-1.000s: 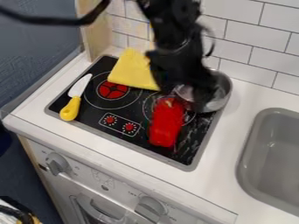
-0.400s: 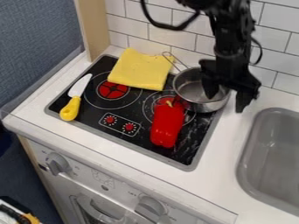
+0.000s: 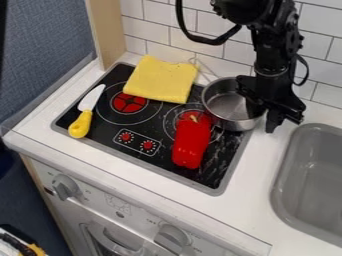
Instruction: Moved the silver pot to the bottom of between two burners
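Silver pot [image 3: 224, 106] is at the back right corner of the black hob [image 3: 217, 179], partly over its edge, just behind and to the right of the right burner [image 3: 180, 115], so it's not sitting between the two burners. Its thin handle [image 3: 207, 70] points up and left towards the tiled wall [image 3: 157, 31]. The arm [image 3: 270, 57] comes down from the top edge, and the claw [image 3: 263, 120] is right at the pot's right-hand rim. Can't tell from here if it's open or actually clamped on. The red pepper [image 3: 190, 146] lies in front of the pot, stem end towards it, covering part of that right burner. Over on the left there's the other burner [image 3: 129, 102], with a yellow cloth [image 3: 160, 81] spread out behind it and to the right. A knife [image 3: 87, 109] lies along the left side, blade to the back, yellow grip to the front. Two red dials [image 3: 137, 141] sit near the hob's front edge, and the grey sink [image 3: 314, 177] is set into the white worktop [image 3: 284, 212] off to the right.
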### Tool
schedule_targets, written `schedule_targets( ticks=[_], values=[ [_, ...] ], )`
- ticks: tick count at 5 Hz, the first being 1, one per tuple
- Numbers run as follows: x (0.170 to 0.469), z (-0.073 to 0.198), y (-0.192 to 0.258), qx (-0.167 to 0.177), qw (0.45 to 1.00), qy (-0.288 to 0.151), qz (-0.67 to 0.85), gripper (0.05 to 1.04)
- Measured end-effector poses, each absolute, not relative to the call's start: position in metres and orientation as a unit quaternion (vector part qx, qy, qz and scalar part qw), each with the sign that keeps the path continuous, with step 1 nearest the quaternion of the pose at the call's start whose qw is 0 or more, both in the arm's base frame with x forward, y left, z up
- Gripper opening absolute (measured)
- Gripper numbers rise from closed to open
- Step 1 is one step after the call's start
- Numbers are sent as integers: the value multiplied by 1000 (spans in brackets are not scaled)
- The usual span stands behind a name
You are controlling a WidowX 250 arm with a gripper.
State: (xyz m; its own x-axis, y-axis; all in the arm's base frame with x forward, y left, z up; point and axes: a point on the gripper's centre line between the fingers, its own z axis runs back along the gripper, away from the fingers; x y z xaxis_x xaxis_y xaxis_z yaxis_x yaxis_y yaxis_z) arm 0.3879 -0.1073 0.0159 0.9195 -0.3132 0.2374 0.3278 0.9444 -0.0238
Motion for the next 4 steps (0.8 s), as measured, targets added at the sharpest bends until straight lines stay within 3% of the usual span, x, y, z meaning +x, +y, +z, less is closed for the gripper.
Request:
schedule_targets(
  ticks=[1,2,4],
  values=[
    [384,25,-107,-31,978,-123,-163,153],
    [382,43,-103,-26,978,-139,-154,81],
    [332,115,-44,16,978,-201,-57,79]
  ],
)
